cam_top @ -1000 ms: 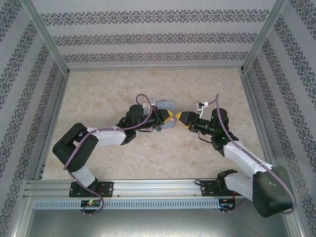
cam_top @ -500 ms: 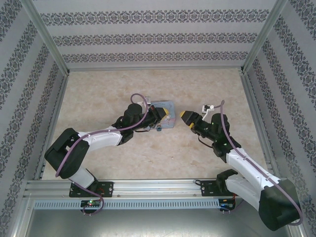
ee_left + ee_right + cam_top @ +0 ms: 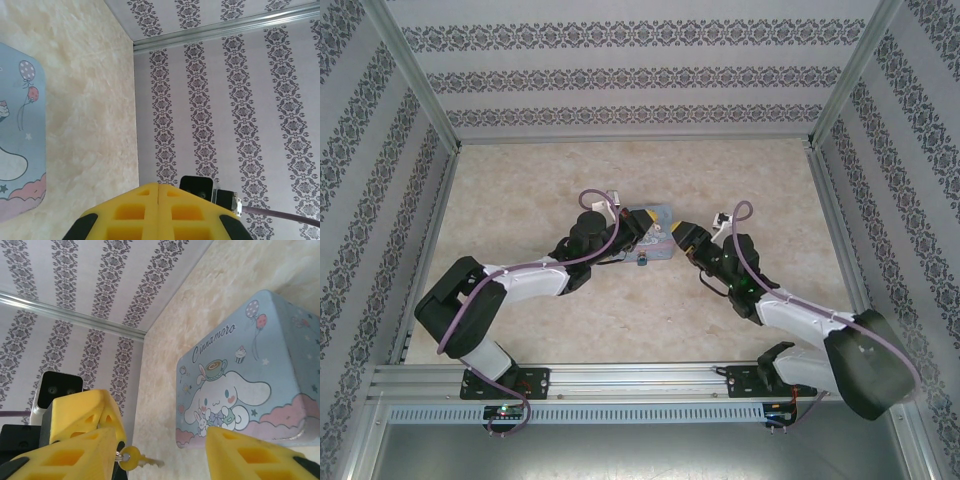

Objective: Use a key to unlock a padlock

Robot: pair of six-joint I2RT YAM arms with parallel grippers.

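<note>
Count: we log two arms, one tin, one padlock, one key.

The tin [image 3: 235, 390] is pale blue with a cartoon dog and balloons on its lid, and lies flat on the table [image 3: 570, 170] near the middle.

The padlock [image 3: 643, 260] shows in the top view as a tiny teal dot on the table, just beside the tin's 6 o'clock edge. Neither set of fingers touches it. It is too small for us to read the shackle.

The left gripper [image 3: 649, 216] comes in from 9 o'clock and sits over the tin. In its own wrist view the two yellow fingers [image 3: 130, 210] are pressed flat together, with a bare seam between them.

The key [image 3: 134, 459] has a yellow-capped head and a short grey blade. In the right wrist view it sits at the tip of the closed left fingers, with the small ring at its head against them. We read it as gripped there by the ring end, with the blade pointing toward 3 o'clock in that view.

The right gripper [image 3: 682, 235] comes in from 4 o'clock, tip to tip with the left gripper at the tin's 3 o'clock edge. Its fingers [image 3: 70, 455] are part open and hold nothing. The key lies just inside the one at 9 o'clock in that view; we cannot tell whether they touch. The other finger sits in front of the tin's near edge.
</note>
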